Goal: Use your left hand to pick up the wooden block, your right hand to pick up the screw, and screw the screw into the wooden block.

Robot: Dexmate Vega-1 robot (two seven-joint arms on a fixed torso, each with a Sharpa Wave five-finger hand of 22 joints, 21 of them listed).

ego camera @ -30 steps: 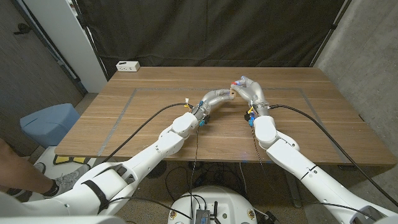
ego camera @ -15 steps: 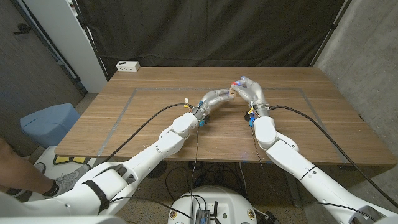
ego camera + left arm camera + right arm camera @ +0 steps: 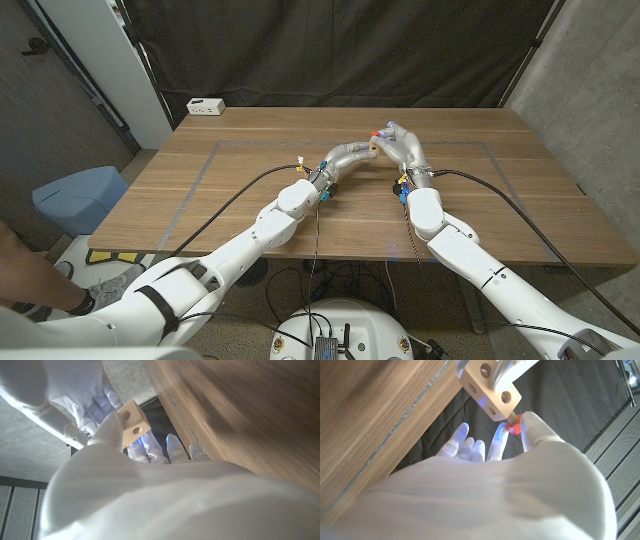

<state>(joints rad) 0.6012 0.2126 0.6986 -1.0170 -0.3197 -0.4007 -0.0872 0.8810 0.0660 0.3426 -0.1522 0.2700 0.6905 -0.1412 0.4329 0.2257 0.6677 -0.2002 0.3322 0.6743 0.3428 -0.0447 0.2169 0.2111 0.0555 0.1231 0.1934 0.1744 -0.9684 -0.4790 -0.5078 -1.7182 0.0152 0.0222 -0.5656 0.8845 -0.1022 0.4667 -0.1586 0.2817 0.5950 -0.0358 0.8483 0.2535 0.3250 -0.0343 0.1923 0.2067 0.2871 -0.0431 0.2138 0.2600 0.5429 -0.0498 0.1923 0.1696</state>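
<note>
My left hand (image 3: 348, 156) holds a pale wooden block (image 3: 131, 422) with round holes above the middle of the table; the block (image 3: 490, 391) shows close up in the right wrist view too. My right hand (image 3: 403, 143) pinches a screw with a red head (image 3: 515, 423), whose tip sits in a hole on the block's end face. In the head view the block (image 3: 371, 150) is a small tan spot between the two hands, and the red head (image 3: 376, 133) peeks out at my right fingertips. Both hands meet over the table's centre.
A wooden table (image 3: 230, 180) carries a taped rectangle outline (image 3: 205, 165). A white power strip (image 3: 205, 105) lies at the far left corner. A blue bin (image 3: 78, 195) stands left of the table; a person's shoe (image 3: 100, 296) shows at lower left.
My right hand has stayed still at the screw; the block and my left hand have stayed where they were.
</note>
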